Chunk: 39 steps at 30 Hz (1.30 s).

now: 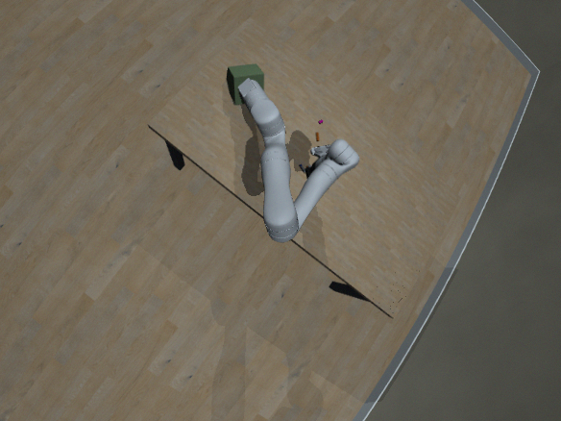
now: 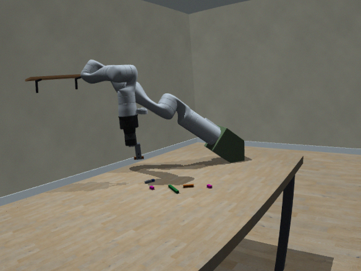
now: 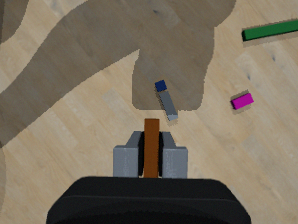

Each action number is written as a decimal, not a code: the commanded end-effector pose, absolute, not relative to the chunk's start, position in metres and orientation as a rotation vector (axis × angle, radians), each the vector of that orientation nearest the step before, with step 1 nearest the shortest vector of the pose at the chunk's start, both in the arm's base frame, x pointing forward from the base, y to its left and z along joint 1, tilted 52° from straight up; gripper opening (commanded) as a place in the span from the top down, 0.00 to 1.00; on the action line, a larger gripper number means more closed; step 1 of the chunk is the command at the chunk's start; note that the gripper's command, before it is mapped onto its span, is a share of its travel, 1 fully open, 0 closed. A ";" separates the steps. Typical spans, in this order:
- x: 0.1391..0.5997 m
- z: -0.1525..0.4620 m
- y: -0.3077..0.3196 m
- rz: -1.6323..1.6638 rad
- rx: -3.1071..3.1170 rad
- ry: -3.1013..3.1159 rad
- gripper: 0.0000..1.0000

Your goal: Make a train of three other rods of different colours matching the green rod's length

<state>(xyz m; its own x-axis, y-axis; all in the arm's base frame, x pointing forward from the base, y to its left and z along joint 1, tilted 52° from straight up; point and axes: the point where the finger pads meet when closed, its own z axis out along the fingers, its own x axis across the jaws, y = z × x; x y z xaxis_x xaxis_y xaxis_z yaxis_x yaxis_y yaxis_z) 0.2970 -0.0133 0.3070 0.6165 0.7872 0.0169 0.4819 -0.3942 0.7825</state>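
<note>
Train rods are lying on the wood-topped table (image 2: 123, 229), where a short dark-blue rod (image 2: 152, 180) (image 3: 160, 85) is meeting a grey bar-shaped rod (image 2: 148, 181) (image 3: 168, 104) end to end. The metal-fingered hand (image 2: 139, 157) (image 3: 151, 146) is pinching an orange bar-shaped rod (image 3: 151, 145) above the table, its near end disappearing behind the black housing in the wrist view. The long green rod (image 2: 173, 189) (image 3: 272, 30) is running out of that view. From above, the arm (image 1: 279, 187) (image 2: 127, 93) is hiding it. No writing is legible anywhere.
</note>
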 end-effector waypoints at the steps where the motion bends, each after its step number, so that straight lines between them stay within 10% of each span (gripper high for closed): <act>1: 0.301 0.308 -0.006 0.459 2.014 1.063 0.76; 39: 0.319 0.312 0.007 0.302 1.803 1.336 0.76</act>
